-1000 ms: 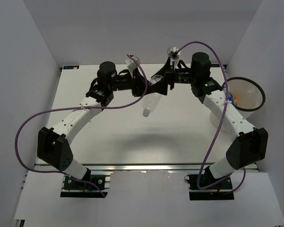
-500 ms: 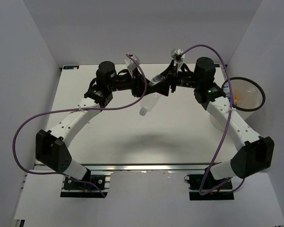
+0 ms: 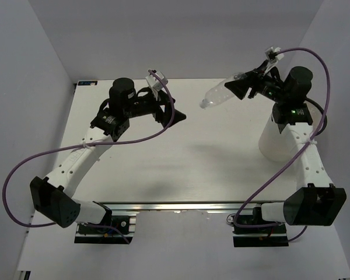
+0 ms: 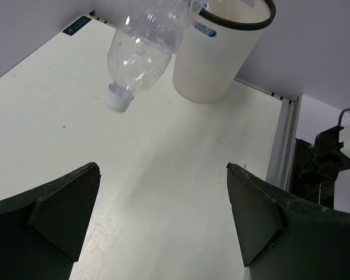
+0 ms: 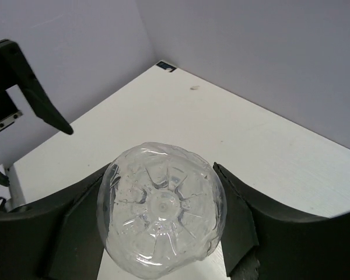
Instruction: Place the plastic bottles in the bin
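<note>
A clear unlabelled plastic bottle (image 3: 219, 96) hangs in the air over the back of the table, cap end pointing left and down. My right gripper (image 3: 240, 87) is shut on its base end. In the right wrist view the ribbed bottle base (image 5: 161, 210) fills the space between the two black fingers (image 5: 245, 227). My left gripper (image 3: 170, 106) stands open and empty at the left of the bottle; its wrist view shows the bottle (image 4: 144, 46) apart from it, and the table between the tips of the gripper (image 4: 162, 169). The white bin (image 3: 269, 141) stands under my right arm, partly hidden.
The bin (image 4: 219, 55) has a thin black rim, and a bit of blue shows at its near edge. A metal rail (image 4: 283, 140) runs along the table's right edge in the left wrist view. Purple cables loop off both arms. Grey walls close in the table.
The left gripper opened, let go of the bottle and drew back to the left. The right gripper closed on the bottle and carried it up and to the right, toward the bin.
</note>
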### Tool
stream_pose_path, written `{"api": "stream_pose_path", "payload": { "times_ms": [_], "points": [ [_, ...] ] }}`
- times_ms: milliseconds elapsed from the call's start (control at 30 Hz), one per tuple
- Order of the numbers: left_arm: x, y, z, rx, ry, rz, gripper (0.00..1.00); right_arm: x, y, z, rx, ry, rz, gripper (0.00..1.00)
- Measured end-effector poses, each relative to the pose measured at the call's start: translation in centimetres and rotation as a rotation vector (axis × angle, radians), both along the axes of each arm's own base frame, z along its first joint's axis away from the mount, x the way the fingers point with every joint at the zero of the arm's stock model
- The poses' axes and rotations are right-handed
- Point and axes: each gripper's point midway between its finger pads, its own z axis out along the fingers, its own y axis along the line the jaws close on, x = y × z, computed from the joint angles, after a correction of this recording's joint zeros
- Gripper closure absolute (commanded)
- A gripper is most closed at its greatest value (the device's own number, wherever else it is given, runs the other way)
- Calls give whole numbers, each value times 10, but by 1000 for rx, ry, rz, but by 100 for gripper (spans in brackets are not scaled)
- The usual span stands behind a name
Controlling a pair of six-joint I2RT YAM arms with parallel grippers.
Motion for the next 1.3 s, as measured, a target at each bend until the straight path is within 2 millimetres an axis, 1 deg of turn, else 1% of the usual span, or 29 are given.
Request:
{"api": "stream_pose_path", "payload": {
  "times_ms": [100, 167, 200, 267, 367, 400, 467, 533, 567, 633, 700, 767, 833, 933, 1000, 1067, 1133, 1200, 1300],
  "points": [
    [1, 6, -2, 21, -4, 34, 2, 2, -23, 3, -18, 4, -87, 100],
    [3, 10, -3, 31, -6, 67, 2, 8, -42, 10, -38, 6, -177, 100],
    [7, 13, -4, 35, -9, 95, 2, 11, -55, 17, -56, 5, -236, 100],
    [14, 19, -8, 44, -4, 152, 2, 23, -86, 36, -96, -10, -394, 100],
    [30, 29, -15, 55, 10, 268, 2, 34, -140, 75, -167, -50, -679, 100],
    [35, 33, -17, 58, 13, 306, 2, 33, -159, 88, -190, -69, -778, 100],
    [45, 41, -22, 62, 25, 379, 2, 25, -193, 101, -238, -80, -962, 100],
    [54, 49, -26, 64, 34, 436, 2, 15, -221, 105, -284, -65, -1114, 100],
    [58, 52, -27, 65, 39, 460, 2, 10, -234, 104, -310, -50, -1179, 100],
    [67, 58, -31, 66, 51, 499, 2, 1, -256, 93, -371, 3, -1282, 100],
    [78, 64, -35, 71, 72, 529, 2, -5, -270, 75, -436, 82, -1336, 100],
    [90, 68, -39, 77, 100, 553, 2, -8, -278, 55, -493, 174, -1360, 100],
    [102, 72, -40, 80, 123, 572, 2, -7, -280, 39, -529, 233, -1350, 100],
    [116, 75, -42, 77, 159, 587, 2, -8, -276, 13, -558, 290, -1308, 100],
    [121, 76, -44, 74, 182, 593, 2, -9, -270, -8, -568, 327, -1264, 100],
    [119, 76, -46, 74, 204, 588, 2, -9, -268, -27, -576, 369, -1232, 100],
    [117, 74, -46, 71, 219, 583, 2, -6, -268, -40, -574, 402, -1216, 100],
    [116, 74, -45, 67, 231, 581, 2, -3, -269, -48, -567, 426, -1201, 100],
    [116, 73, -45, 61, 241, 584, 2, 0, -269, -54, -557, 441, -1182, 100]
  ]
}}
